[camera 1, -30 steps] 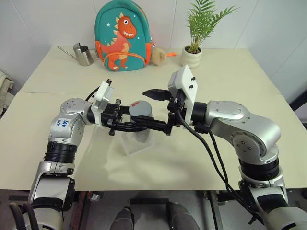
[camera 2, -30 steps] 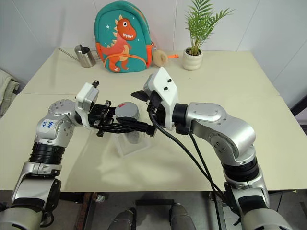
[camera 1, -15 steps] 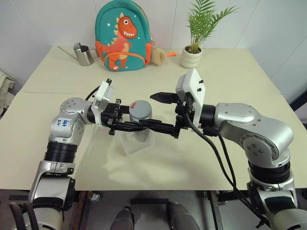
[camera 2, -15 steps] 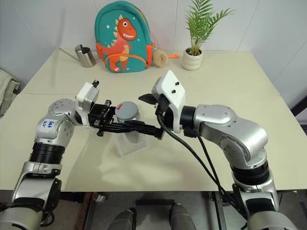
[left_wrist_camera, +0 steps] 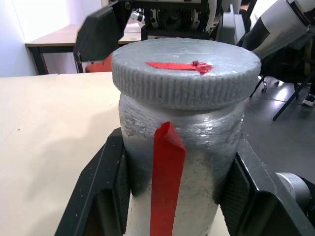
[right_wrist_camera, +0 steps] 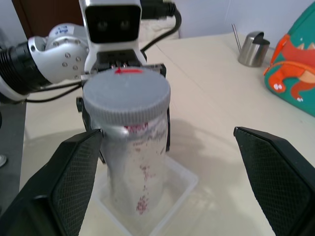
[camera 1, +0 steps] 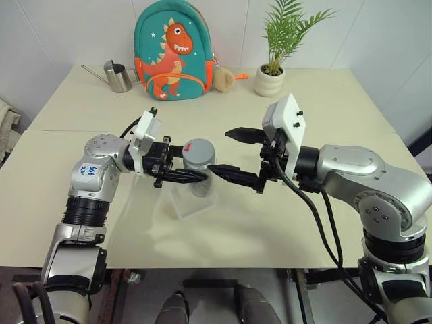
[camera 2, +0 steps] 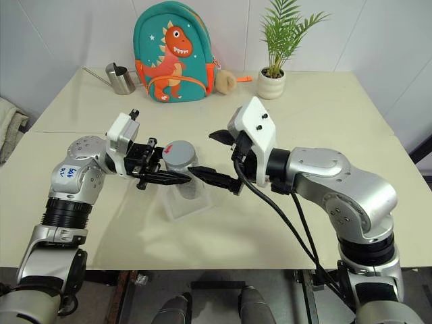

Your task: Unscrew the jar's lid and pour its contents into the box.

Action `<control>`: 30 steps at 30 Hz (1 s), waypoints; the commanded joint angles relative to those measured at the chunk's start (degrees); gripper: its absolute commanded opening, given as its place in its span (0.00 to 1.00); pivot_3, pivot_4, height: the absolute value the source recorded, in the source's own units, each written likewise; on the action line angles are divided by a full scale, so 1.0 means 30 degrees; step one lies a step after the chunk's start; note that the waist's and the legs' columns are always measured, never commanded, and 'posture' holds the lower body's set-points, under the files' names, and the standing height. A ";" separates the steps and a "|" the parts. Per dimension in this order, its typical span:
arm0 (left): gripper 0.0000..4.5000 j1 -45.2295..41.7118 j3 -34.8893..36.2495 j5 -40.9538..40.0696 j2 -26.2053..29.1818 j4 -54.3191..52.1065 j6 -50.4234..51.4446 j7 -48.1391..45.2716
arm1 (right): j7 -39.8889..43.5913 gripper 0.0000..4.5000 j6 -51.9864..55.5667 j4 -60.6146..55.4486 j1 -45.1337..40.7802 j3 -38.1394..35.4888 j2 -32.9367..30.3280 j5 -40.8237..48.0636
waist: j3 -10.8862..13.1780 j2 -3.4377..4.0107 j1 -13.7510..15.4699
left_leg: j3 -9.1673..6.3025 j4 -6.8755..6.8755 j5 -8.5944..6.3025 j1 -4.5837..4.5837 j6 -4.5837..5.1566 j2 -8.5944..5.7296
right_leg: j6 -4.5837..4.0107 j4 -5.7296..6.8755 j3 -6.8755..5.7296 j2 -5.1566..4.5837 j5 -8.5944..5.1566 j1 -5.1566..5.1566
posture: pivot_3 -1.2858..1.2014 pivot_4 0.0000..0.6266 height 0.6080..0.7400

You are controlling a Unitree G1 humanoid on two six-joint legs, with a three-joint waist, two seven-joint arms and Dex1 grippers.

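Left gripper [camera 1: 192,176]: its two black fingers are clamped on the jar's body just under the cap, one finger on each side, reaching in level from the robot's left.
Jar [camera 1: 200,172]: upright between those closed fingers, silvery and translucent, with a red strip running down its wall in the left wrist view. It sits over the box; whether its base touches the box floor, I cannot tell.
Lid [left_wrist_camera: 186,71]: grey, ribbed round the edge, a red mark on top. It sits on the jar, just above the left fingers and free of them.
Right gripper [camera 1: 233,154]: jaws spread wide and gripping nothing. It comes in level from the robot's right, with its fingertips just short of the jar. One finger [right_wrist_camera: 51,187] is beside the jar's wall in the right wrist view, the other stands well off to the far side.
Contents [right_wrist_camera: 142,195]: I cannot make them out; the small reddish specks are marks on the jar's wall, from just under the lid down to near the base.
Box [camera 1: 183,203]: clear and shallow, on the table directly under the jar and the left fingers, its near corner sticking out toward the robot.
Table [camera 1: 324,101]: pale cream top under both arms.
Behind the jaws: a dinosaur backpack [camera 1: 173,50], a steel watering can [camera 1: 117,76] and a potted plant [camera 1: 275,47] stand along the far edge, well apart from both grippers.
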 commanded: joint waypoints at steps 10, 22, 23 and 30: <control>0.43 -0.0403 0.0188 -0.0004 -0.0182 -0.0027 -0.1007 -0.0488 | -0.0116 0.99 0.0523 -0.0903 -0.0451 -0.2266 -0.1367 0.2115 | 0.0000 0.0000 0.0007 | 0.0002 0.0003 0.0000 -0.0002 0.0000 0.0000 | 0.0000 -0.0002 0.0001 0.0000 0.0000 0.0000 | 0.52 0.24 1.00; 0.43 -0.0026 0.0099 -0.0168 -0.0583 -0.0744 -0.0771 -0.0051 | -0.1582 0.99 -0.0133 -0.0034 -0.1780 -0.1399 0.1233 0.2786 | 0.0000 0.0001 -0.0032 | 0.0002 0.0005 0.0003 -0.0004 0.0005 0.0000 | 0.0001 0.0003 0.0004 -0.0001 0.0001 0.0000 | 0.52 0.24 1.00; 0.43 0.0046 0.0096 -0.0189 -0.0601 -0.0887 -0.0683 -0.0008 | -0.1636 0.99 -0.0221 0.0069 -0.1889 -0.1100 0.1491 0.2578 | 0.0000 0.0001 -0.0017 | 0.0000 0.0003 0.0003 -0.0003 0.0005 0.0002 | 0.0001 0.0009 0.0004 0.0003 0.0001 -0.0005 | 0.52 0.24 1.00; 0.43 0.0219 0.0176 -0.0174 -0.0598 -0.1360 -0.0276 0.0135 | -0.1503 0.99 -0.1193 0.0735 -0.2093 0.1092 0.2598 0.0790 | 0.0000 0.0001 -0.0011 | 0.0001 0.0011 0.0004 -0.0006 0.0004 0.0001 | 0.0000 0.0015 0.0003 0.0003 0.0001 -0.0011 | 0.52 0.24 1.00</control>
